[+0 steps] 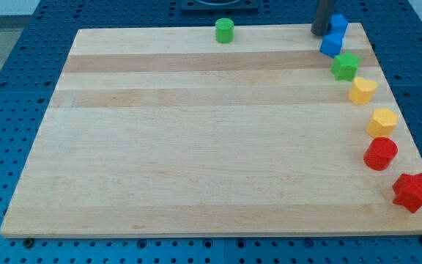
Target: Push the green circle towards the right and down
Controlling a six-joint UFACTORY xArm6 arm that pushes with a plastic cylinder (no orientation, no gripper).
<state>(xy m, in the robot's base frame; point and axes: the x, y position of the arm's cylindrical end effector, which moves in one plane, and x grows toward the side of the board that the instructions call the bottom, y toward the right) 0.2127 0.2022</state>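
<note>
The green circle is a short green cylinder at the top edge of the wooden board, a little right of the middle. My tip is the lower end of a dark rod at the top right of the view. It stands far to the right of the green circle and just left of a blue block.
A curved line of blocks runs down the board's right side: a second blue block behind the rod, a green star, a yellow heart, a yellow hexagon, a red cylinder and a red star.
</note>
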